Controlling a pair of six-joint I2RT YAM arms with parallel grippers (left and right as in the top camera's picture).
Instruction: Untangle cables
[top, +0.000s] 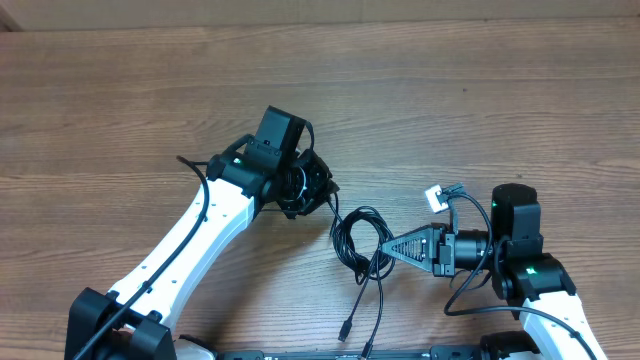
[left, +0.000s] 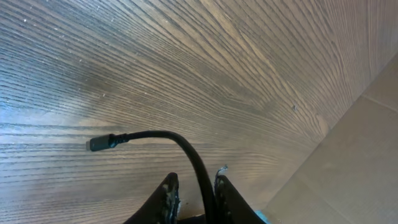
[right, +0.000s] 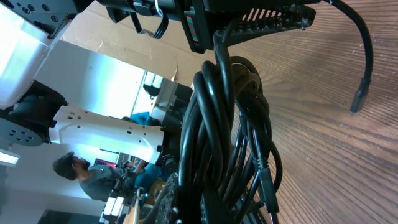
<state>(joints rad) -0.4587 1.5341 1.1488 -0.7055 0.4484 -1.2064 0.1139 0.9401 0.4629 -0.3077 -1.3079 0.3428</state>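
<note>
Two hands work the cables (top: 358, 240) above the surface (top: 450, 90): right hand (top: 388, 250) clamps the coil at three o'clock, anchoring it; left hand (top: 318, 193), at ten o'clock, narrowly straddles one strand, grip uncertain.

White arm links (top: 215, 225), black fingers (top: 412, 240)

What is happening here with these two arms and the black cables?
Two robot arms are working on a tangle of thin black cables over a wooden table. The right gripper is shut on the coiled bundle. The left gripper has one cable end running out between its fingers; whether it clamps it is unclear. The bundle is not yet untangled.
</note>
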